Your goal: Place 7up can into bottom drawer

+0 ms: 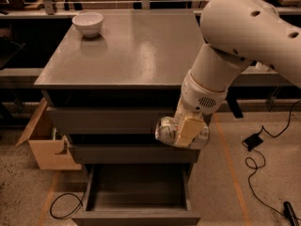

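Note:
My gripper [184,132] is shut on the 7up can [165,131], a dented whitish-silver can held sideways. It hangs in front of the grey cabinet's upper two drawers, off the front right of the cabinet top [127,51]. The bottom drawer [138,214] is pulled open below it, a wide shallow grey box, and nothing shows inside it. The can is above the drawer's right half, well clear of it.
A white bowl [88,23] stands at the back left of the cabinet top. An open cardboard box [47,142] sits on the floor left of the cabinet. Black cables [256,164] lie on the floor at right and one [61,206] at the drawer's left.

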### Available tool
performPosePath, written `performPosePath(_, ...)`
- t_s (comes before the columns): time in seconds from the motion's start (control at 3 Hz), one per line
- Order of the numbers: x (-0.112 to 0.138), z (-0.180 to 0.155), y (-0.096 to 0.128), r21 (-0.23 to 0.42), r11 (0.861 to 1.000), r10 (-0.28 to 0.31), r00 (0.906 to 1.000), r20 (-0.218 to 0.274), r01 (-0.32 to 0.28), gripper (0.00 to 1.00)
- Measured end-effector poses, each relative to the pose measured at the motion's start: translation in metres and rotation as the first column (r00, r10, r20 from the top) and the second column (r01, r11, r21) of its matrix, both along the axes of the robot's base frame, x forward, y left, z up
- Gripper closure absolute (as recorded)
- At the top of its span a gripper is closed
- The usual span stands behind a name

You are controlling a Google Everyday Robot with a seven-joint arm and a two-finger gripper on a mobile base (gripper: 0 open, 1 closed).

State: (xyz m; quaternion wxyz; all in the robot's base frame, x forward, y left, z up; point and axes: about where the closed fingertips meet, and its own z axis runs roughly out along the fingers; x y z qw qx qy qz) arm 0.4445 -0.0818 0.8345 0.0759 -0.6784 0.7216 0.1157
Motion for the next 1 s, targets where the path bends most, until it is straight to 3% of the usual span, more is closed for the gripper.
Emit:
performPosePath(0.33,0.0,0.0,0.0,0.0,1.0,0.0,1.0,0.001,0.0,1.0)
performPosePath(1.0,-0.032,-0.057,0.004,0.111,0.993,-0.048,0.9981,-0.04,0.052,1.0)
